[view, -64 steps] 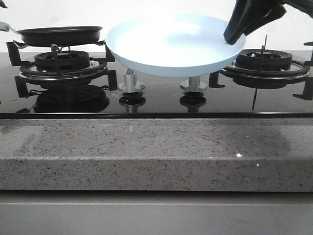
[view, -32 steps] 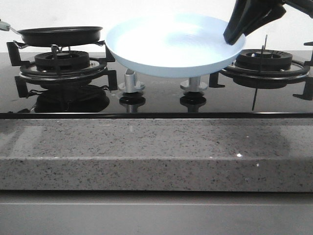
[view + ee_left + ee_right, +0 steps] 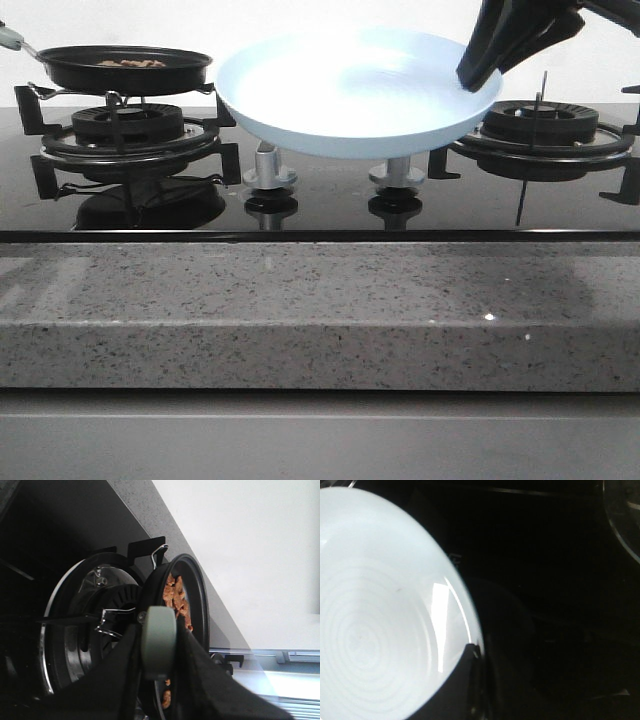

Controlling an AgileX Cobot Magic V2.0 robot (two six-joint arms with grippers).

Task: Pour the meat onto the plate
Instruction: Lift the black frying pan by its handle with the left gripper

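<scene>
The pale-blue plate is held above the hob's middle, tilted a little toward me. My right gripper is shut on its right rim; the plate fills the left half of the right wrist view. The black frying pan hangs just above the left burner, tipped so the orange-brown meat shows inside. My left gripper is shut on the pan's grey-green handle. The left wrist view shows the meat heaped in the pan. The left gripper itself is out of the front view.
The black glass hob has a left burner with grate, a right burner with grate, and two silver knobs under the plate. A speckled grey stone counter edge runs along the front. A white wall stands behind.
The pan has risen a little off the left burner and tipped toward me, so the meat now shows inside. The plate and right gripper have stayed put.
</scene>
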